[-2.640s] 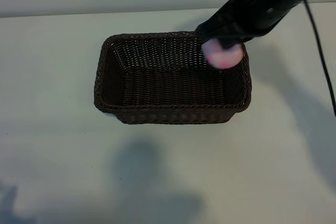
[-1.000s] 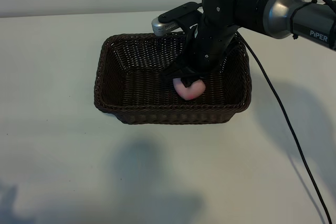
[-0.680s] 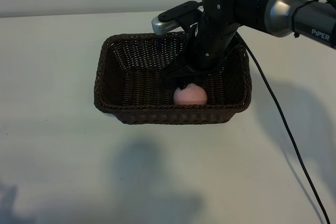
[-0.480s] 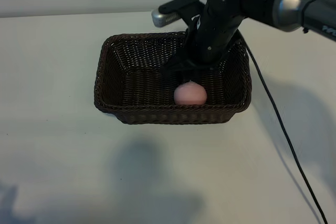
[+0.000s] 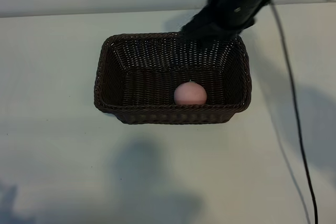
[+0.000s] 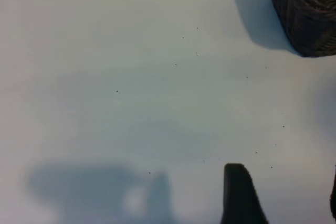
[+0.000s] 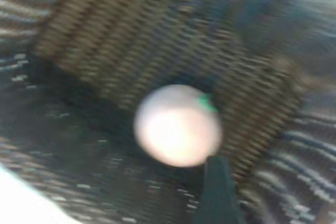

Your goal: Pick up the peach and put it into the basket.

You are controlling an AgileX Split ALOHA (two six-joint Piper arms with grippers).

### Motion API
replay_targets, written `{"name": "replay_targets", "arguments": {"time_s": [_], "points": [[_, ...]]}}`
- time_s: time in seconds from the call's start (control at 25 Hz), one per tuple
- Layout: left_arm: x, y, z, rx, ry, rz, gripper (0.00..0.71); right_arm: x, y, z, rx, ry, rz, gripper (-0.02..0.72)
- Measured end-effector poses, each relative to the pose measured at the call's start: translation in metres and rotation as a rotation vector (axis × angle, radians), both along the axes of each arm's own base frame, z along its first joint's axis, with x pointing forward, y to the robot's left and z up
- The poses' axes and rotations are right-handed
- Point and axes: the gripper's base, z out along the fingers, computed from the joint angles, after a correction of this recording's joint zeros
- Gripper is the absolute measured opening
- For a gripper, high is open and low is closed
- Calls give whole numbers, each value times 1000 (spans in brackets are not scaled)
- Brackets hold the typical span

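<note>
Right gripper (image 5: pixel 210 29) blurred and cut off at the top edge above the far rim of the basket (image 5: pixel 105 66); finger spread impossible to tell, nothing gripped. Peach (image 5: pixel 190 94) lying free on the basket floor by the near wall, well below those fingers. Left gripper (image 6: pixel 286 198) parked over bare table (image 6: pixel 131 77), only one finger (image 6: pixel 239 192) clearly visible, jaws apart, empty.

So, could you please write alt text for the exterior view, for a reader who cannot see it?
A pink peach lies inside a dark wicker basket near its front wall, on a pale table. The right tool hangs above the basket's back rim, clear of the peach.
</note>
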Motion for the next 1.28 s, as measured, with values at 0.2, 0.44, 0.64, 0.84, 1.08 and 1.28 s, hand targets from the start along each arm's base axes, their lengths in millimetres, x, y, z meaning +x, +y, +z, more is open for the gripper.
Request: {"name": "replay_targets", "arguments": {"time_s": [0.2, 0.44, 0.64, 0.84, 1.08, 1.28], "points": [[0, 0, 0, 0, 0, 0, 425, 20, -65, -2, -78, 25, -138, 526], [0, 0, 0, 0, 0, 0, 425, 31, -151, -3, -121, 73, -323, 526], [0, 0, 0, 0, 0, 0, 425, 29, -200, -4, -124, 109, -441, 526], [0, 0, 0, 0, 0, 0, 425, 28, -212, -4, -127, 114, -462, 515], [0, 0, 0, 0, 0, 0, 425, 24, -211, 7, -111, 88, -461, 499], [0, 0, 0, 0, 0, 0, 425, 0, -209, 45, -88, 0, -471, 497]]}}
